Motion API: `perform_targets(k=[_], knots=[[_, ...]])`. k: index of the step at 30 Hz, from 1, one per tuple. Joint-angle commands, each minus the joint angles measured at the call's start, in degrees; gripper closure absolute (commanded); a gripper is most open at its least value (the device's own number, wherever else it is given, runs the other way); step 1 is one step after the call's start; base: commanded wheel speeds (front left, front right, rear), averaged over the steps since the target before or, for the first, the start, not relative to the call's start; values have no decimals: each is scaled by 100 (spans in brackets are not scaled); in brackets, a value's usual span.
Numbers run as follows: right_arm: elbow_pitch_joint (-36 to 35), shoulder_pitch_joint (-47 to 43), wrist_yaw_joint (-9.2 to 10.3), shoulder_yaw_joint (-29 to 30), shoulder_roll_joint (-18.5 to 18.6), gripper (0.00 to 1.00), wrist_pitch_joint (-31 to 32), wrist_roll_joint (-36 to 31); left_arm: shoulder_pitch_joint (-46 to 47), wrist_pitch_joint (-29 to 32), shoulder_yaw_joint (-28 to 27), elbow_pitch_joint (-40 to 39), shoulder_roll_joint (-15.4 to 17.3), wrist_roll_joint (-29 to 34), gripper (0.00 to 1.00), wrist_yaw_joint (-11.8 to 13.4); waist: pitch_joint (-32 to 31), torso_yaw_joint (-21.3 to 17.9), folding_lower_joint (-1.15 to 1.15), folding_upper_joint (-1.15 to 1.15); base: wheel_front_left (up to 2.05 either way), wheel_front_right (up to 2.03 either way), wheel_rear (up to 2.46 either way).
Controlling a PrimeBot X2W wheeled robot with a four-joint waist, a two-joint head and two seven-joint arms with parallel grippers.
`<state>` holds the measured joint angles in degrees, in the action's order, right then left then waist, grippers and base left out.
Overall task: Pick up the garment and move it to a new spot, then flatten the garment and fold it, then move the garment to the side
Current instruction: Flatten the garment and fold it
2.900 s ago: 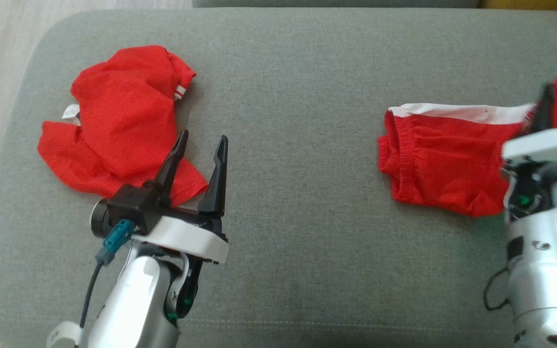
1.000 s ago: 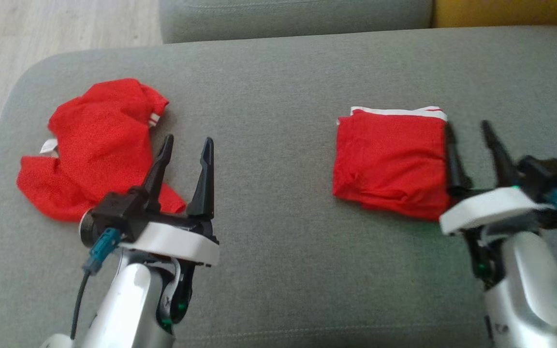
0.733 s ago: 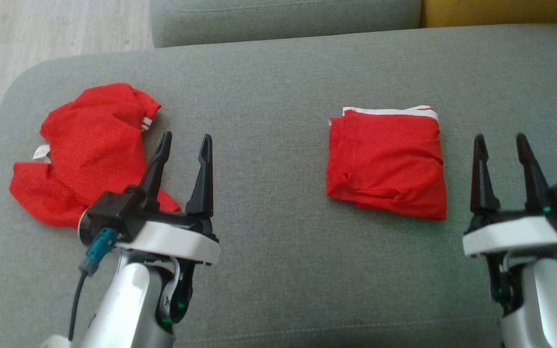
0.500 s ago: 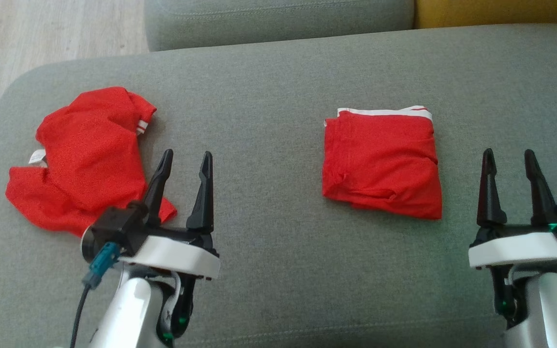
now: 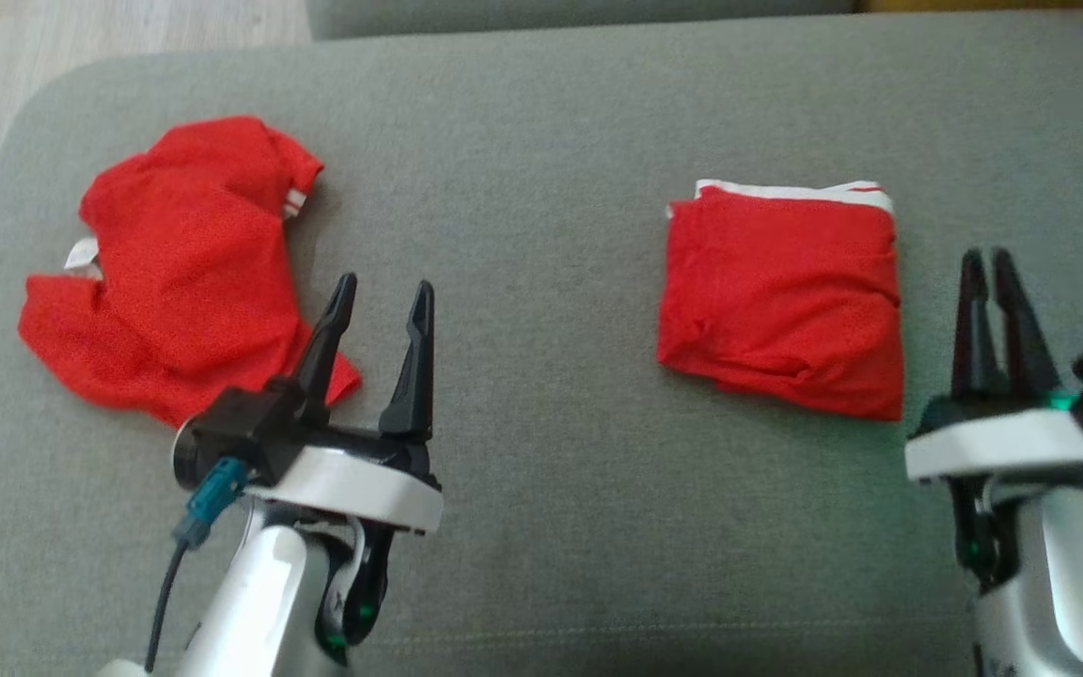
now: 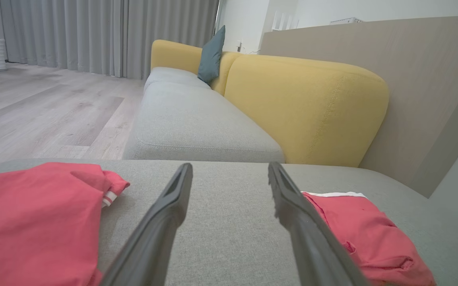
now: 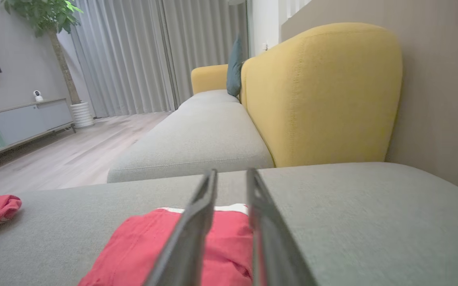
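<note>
Arms reach forward over the cushion (image 5: 541, 141): left gripper (image 5: 384, 282) wide, right gripper (image 5: 987, 256) nearly closed, empty, beside the squarish folded garment (image 5: 781, 296), white band (image 5: 791, 191) pointing away.

From my seat, the left gripper (image 5: 384, 282) hides the near corner of the crumpled red shirt (image 5: 175, 273), while the fingers (image 7: 191, 238) of the right gripper (image 7: 231, 171) sit to the right of the folded red garment (image 7: 133, 246).
</note>
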<state>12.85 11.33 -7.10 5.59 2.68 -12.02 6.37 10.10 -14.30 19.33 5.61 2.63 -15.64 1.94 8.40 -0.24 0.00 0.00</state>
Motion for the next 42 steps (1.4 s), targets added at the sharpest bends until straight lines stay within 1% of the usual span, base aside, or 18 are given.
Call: perform_targets(k=[1, 5, 10, 11, 18, 22, 25, 28, 32, 36, 37, 38, 42], knots=[[-60, 368, -39, -179, 21, 100, -22, -54, 310, -70, -170, -215, 25, 15, 0, -37, 171, 122, 0, 0, 0, 0, 0], [453, 724, -39, -286, 21, 100, 2, -268, 415, -70, -112, -201, 25, 3, 0, -75, 387, 277, 0, 0, 0, 0, 0], [1263, 1147, -39, -405, 21, 100, -33, -497, 519, -70, -55, -183, 25, -34, 0, -92, 589, 457, 0, 0, 0, 0, 0], [1263, 1147, -39, -405, 21, 100, -33, -497, 519, -70, -55, -183, 25, -34, 0, -92, 589, 457, 0, 0, 0, 0, 0], [2289, 1568, -39, -160, 20, 100, -154, -753, 611, -70, -30, -179, 25, -35, 0, -101, 799, 596, 0, 0, 0, 0, 0], [2649, 1708, -39, -167, 20, 100, -230, -720, 639, -70, -96, -157, 25, -2, 0, -118, 831, 557, 0, 0, 0, 0, 0], [2695, 1772, -39, -247, 20, 100, -272, -581, 646, -70, -154, -125, 25, 35, 0, -127, 775, 459, 0, 0, 0, 0, 0], [2544, 1751, -39, -354, 20, 100, -291, -435, 627, -70, -198, -126, 25, 53, 0, -134, 659, 342, 0, 0, 0, 0, 0], [1984, 1503, -39, -463, 20, 100, -295, -338, 573, -70, -248, -133, 25, 54, 0, -129, 470, 186, 0, 0, 0, 0, 0], [1358, 1104, -39, -425, 20, 100, -296, -243, 479, -70, -271, -136, 25, 46, 0, -95, 258, 32, 0, 0, 0, 0, 0], [1189, 1004, -39, -423, 20, 26, -296, -257, 454, -70, -282, -139, 25, 43, 0, -85, 214, -7, 0, 0, 0, 0, 0], [1031, 902, -39, -424, 20, 0, -296, -250, 429, -70, -294, -139, 25, 42, 0, -78, 168, -44, 0, 0, 0, 0, 0], [512, 506, -39, -395, 20, 0, -296, -188, 312, -70, -322, -124, 25, 38, 0, -57, 1, -171, 0, 0, 0, 0, 0]])
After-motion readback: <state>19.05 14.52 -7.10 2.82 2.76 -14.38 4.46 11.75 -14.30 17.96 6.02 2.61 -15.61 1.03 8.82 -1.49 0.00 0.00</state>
